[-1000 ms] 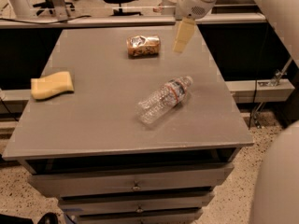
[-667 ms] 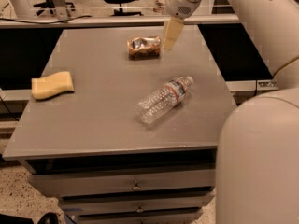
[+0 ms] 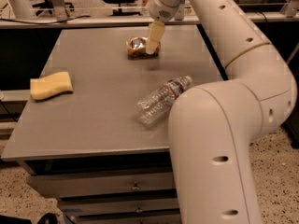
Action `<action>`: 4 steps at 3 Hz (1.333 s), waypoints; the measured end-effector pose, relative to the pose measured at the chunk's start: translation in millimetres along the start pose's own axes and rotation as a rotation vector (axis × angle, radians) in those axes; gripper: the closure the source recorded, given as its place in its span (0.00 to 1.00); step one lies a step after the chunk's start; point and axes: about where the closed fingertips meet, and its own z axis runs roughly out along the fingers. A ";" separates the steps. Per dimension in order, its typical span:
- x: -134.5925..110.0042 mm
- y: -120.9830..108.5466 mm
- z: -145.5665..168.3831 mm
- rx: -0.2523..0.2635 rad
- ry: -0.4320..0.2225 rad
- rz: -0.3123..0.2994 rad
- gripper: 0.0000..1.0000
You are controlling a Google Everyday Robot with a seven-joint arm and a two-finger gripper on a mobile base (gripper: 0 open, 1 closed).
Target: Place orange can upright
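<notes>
The orange can [image 3: 137, 47] lies on its side at the far middle of the grey table [image 3: 93, 111], its silver top facing left. My gripper [image 3: 153, 43] hangs from the arm that reaches over the table from the right. It points down at the can's right end, just above or touching it. The cream fingers hide the right part of the can.
A clear plastic water bottle [image 3: 161, 98] lies on its side right of the table's middle, partly behind my arm. A yellow sponge [image 3: 50, 85] lies near the left edge. Drawers are below the table's front. Chairs and desks stand behind the far edge.
My gripper has moved left and down, from beside the can's right to over its right end. The arm now fills the right of the view. The can, bottle and sponge have not moved.
</notes>
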 end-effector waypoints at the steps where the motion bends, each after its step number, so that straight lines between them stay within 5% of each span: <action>1: -4.3 -1.1 30.2 -0.038 0.018 0.010 0.00; 2: -11.7 4.6 49.8 -0.082 0.032 0.005 0.00; 4: -26.9 26.3 62.4 -0.182 0.072 -0.024 0.41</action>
